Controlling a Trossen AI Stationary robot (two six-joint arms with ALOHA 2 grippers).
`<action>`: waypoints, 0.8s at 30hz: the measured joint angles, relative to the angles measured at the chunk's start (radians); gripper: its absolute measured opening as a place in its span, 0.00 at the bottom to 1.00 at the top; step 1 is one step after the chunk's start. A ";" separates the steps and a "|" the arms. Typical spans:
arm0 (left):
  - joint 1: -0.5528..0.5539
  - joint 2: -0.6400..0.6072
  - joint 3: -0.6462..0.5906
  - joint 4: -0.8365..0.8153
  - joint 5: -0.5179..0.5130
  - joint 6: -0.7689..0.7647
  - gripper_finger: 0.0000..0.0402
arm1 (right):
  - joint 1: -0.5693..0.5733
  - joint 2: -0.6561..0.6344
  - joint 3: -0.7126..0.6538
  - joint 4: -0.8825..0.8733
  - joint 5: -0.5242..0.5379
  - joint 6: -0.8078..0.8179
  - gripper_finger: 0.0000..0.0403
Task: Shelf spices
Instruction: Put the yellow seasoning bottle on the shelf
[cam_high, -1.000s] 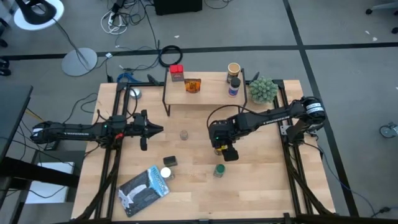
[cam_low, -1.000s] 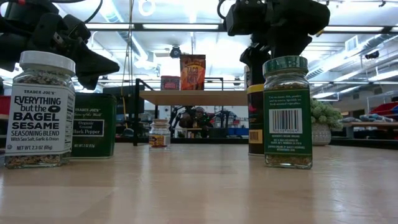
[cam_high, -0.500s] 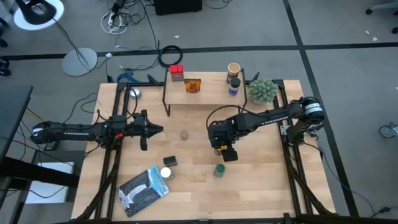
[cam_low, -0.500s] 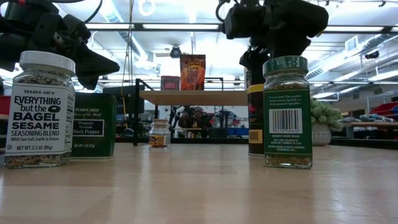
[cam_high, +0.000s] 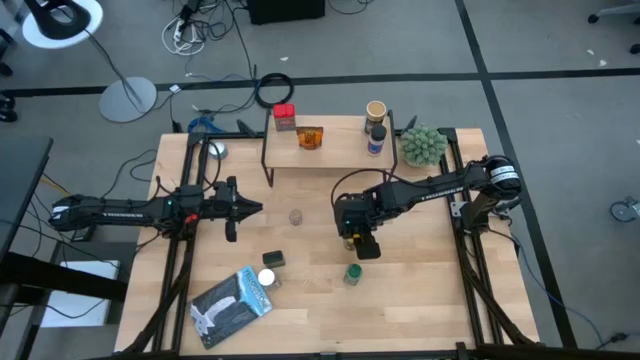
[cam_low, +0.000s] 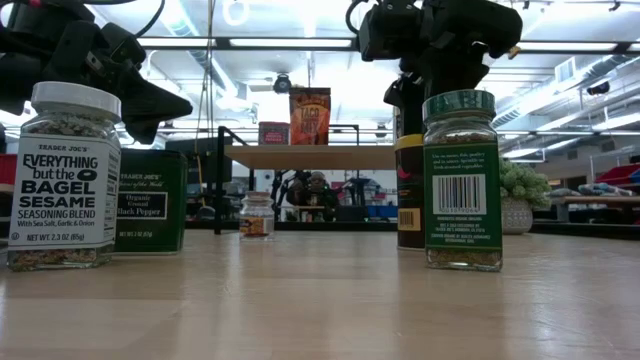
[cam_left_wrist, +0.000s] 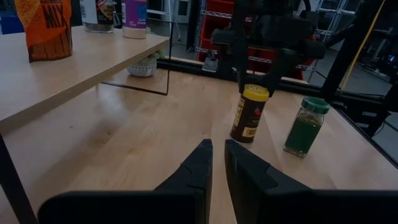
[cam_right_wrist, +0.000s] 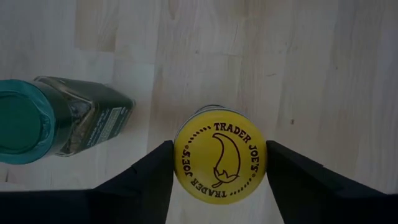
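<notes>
Straddling the yellow-lid jar (cam_right_wrist: 219, 154) from straight above, the right gripper (cam_right_wrist: 217, 163) has a dark finger on each side of the round cap, seemingly touching its rim, so the jaws look set on the lid, though how firm the hold is I cannot tell. That top-down approach suits a tall narrow jar standing upright on the table (cam_high: 420, 300): the cap is the easiest part to reach. Its lid looks like smooth printed plastic over a dark glass body with a yellow label. Just beside it stands a green-lid jar (cam_high: 352, 272), clear glass showing green flakes. The left gripper (cam_left_wrist: 214, 163) waits at the table's left side, fingers nearly closed, holding nothing. The shelf (cam_high: 340, 150), a pale wood board on thin black legs, already carries several spices, among them an orange packet (cam_high: 309, 138); room remains in its middle for the jar.
</notes>
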 joint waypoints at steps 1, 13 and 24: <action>0.000 0.000 0.000 0.000 0.000 0.000 0.12 | 0.000 0.000 0.000 0.000 0.000 0.000 0.58; 0.000 0.000 0.000 0.000 0.000 0.000 0.12 | 0.000 -0.002 0.071 -0.070 0.039 0.014 0.57; 0.000 0.000 0.000 0.002 0.000 0.000 0.12 | -0.051 -0.003 0.305 -0.260 0.079 0.078 0.57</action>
